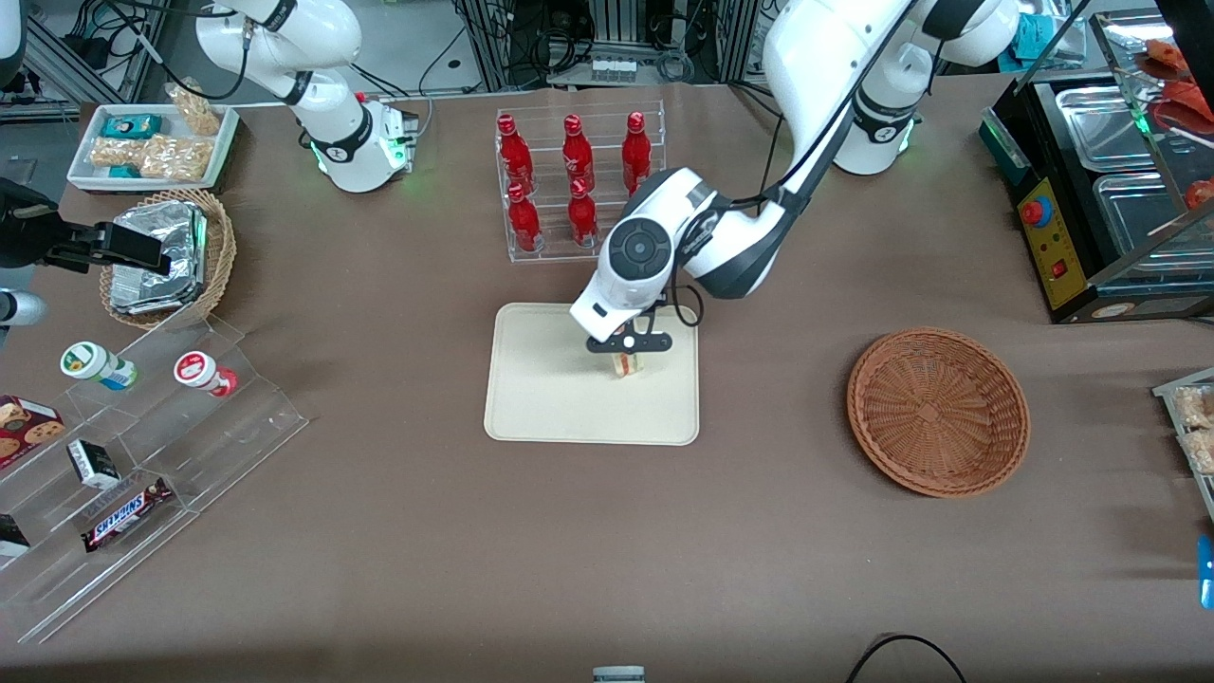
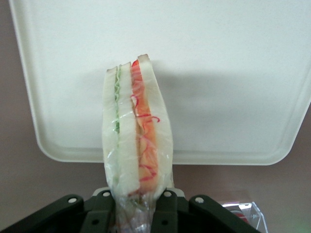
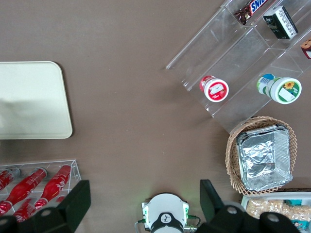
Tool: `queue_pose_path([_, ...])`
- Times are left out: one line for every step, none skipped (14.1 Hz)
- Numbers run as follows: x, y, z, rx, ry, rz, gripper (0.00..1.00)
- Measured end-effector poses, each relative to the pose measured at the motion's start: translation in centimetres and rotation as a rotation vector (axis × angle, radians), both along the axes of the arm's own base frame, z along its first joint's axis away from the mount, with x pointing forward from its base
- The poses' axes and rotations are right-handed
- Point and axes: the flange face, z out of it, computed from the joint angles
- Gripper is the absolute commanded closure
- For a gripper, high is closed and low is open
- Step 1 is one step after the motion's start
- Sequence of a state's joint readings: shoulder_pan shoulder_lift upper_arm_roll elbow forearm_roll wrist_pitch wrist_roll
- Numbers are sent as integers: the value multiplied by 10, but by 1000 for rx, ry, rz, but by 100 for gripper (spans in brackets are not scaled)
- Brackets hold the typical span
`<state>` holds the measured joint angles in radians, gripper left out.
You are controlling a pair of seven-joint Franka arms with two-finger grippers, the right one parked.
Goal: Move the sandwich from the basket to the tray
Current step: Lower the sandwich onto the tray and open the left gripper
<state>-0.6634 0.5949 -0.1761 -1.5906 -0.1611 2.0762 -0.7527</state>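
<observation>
Hand (image 1: 628,359) over tray (image 1: 541,398), fingers (image 2: 165,213) pinching sandwich (image 1: 627,364) by wrapped end. Sandwich (image 2: 137,131) hangs above cream tray (image 2: 233,73), white bread outside, green and red-orange filling between slices, clear wrap around it. Whether it touches tray, cannot tell. Wicker basket (image 1: 938,411) sits on brown surface (image 1: 607,550) toward working arm's end, well apart from tray. Rack of red bottles (image 1: 572,180) stands farther from front camera than tray.
</observation>
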Motion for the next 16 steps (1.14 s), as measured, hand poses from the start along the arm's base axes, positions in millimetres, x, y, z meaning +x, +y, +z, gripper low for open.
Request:
queue_pose_path([-1, -6, -8, -10, -9, 0, 71])
queue_pose_path([-3, -11, -16, -17, -17, 3, 71])
queue_pose_path([-6, -16, -23, -20, -21, 0, 69])
queue_pose_path([-10, -21, -29, -19, -21, -4, 64])
queue_pose_path([-13, -24, -33, -18, -22, -7, 62])
queue_pose_path([-14, -26, -36, -20, -29, -9, 55])
queue_pose_path([-14, -27, -37, -22, -38, -11, 31])
queue_pose_path([-13, -27, -37, -22, -43, -12, 5])
queue_pose_path([-12, -27, -37, -21, -44, -8, 0])
queue_pose_path([-12, -26, -37, -19, -45, 0, 0])
queue_pose_path([-11, -27, -36, -16, -45, 13, 0])
queue_pose_path([-10, -27, -35, -16, -47, 24, 0])
queue_pose_path([-8, -27, -33, -18, -51, 31, 0])
queue_pose_path([-6, -28, -30, -21, -55, 36, 0])
queue_pose_path([-4, -28, -25, -24, -61, 43, 0])
queue_pose_path([0, -25, -16, -20, -65, 54, 0])
